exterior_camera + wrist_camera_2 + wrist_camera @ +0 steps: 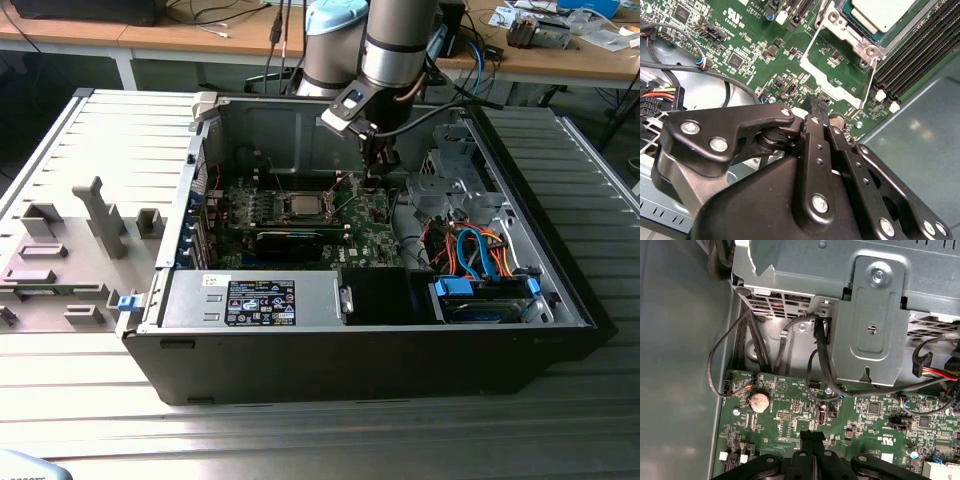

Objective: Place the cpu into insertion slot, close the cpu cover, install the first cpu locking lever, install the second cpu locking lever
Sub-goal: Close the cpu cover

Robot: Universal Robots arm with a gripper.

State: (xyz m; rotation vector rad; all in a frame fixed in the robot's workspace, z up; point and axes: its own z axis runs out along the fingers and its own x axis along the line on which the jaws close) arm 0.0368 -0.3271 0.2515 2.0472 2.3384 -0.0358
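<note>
CPU [302, 206], a small flat square chip with a dull silver-grey top, sits at the centre of the exterior view. It is seated in the black, metal-rimmed insertion slot [324, 209] of the green motherboard [372, 242]. The thin silver-grey CPU cover [860, 46] stands open beside it. Just to the exterior view's right hangs the black gripper [812, 437], fingers pressed together on nothing visible and tip low over the board, probably to push rather than grasp. The open black computer case [350, 360] lies on its side, allowing access from above, on a ribbed grey metal table [400, 440]. Wooden desks [90, 40] cross the frame's top.
</note>
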